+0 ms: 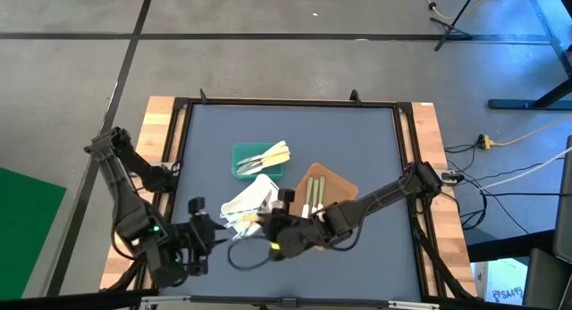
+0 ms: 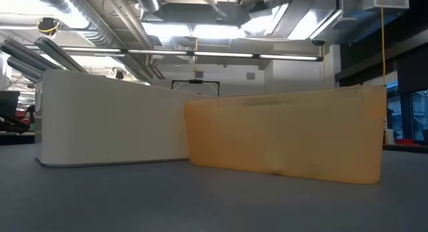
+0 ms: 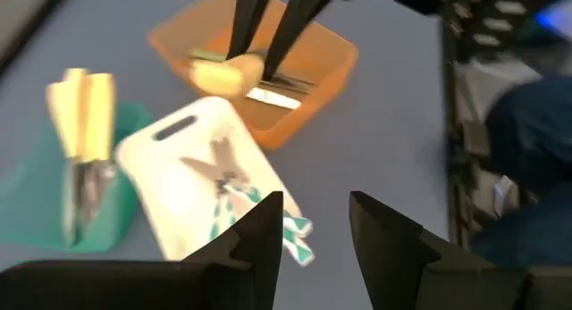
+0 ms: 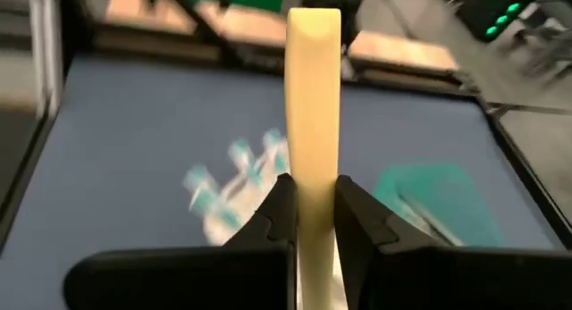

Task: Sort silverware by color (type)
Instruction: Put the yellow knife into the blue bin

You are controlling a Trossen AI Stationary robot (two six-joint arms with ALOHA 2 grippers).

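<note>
My right gripper [image 4: 315, 212] is shut on a pale cream-yellow utensil [image 4: 313, 113] and hangs above the table's near middle [image 1: 265, 228], beside the white tray [image 1: 248, 203]. My left gripper [image 3: 313, 230] stands open with nothing between its fingers, near the front edge left of that tray [image 1: 204, 224]. Cream-yellow utensils [image 3: 82, 122] lie in the green tray [image 1: 259, 160]. Whitish-blue utensils [image 3: 237, 189] lie in the white tray [image 3: 179, 158], and olive-green-handled ones [image 1: 313, 192] in the brown tray [image 1: 331, 187]. My right gripper pinches the cream-yellow utensil's flat handle [image 4: 313, 189] between its two fingers. The handle stands up out of the fingers, its rounded end [image 4: 313, 29] on top. The part below the fingertips shows between the fingers, running down out of the picture. The utensil is lifted clear of the table and trays.
The three trays sit close together in the middle of the blue mat [image 1: 357, 140]. In the low view the white tray's wall [image 2: 107, 118] and the brown tray's wall [image 2: 287, 135] show, with utensil handle ends sticking out over the white tray's left end. Black rails [image 1: 407, 149] frame the mat.
</note>
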